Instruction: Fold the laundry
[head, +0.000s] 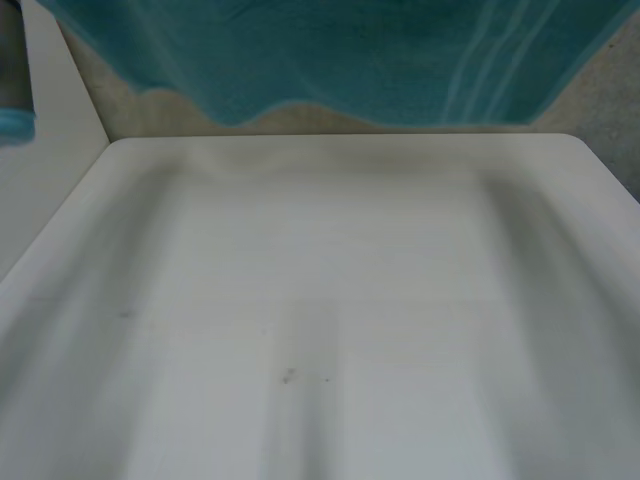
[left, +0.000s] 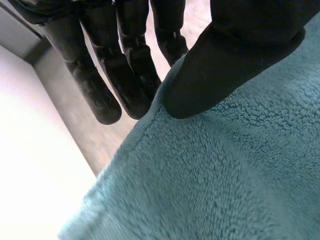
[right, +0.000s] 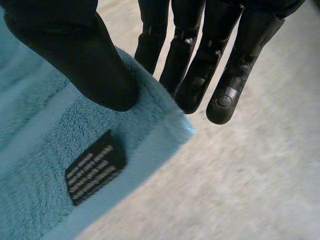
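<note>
We see the teal towel (head: 330, 60) lifted clear of the tabletop (head: 330, 300); the left hand (left: 225, 70) pinches its edge, and the right hand (right: 85, 65) pinches its corner near its label (right: 95, 167).

towel (head: 330, 60): top cut off | label (right: 95, 167): print unreadable | left arm (head: 14, 95): cropped

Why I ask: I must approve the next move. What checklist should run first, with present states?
1. Left hand grip: thumb and fingers pinch the towel at its edge; ok.
2. Right hand grip: thumb and fingers pinch the towel's corner, beside the black label; ok.
3. Towel lifted off the table: in the head view its lower edge hangs beyond the table's far edge; ok.
4. Lower edge straight: it hangs wavy; not ok.
5. Towel held level between the hands: cannot tell.
</note>
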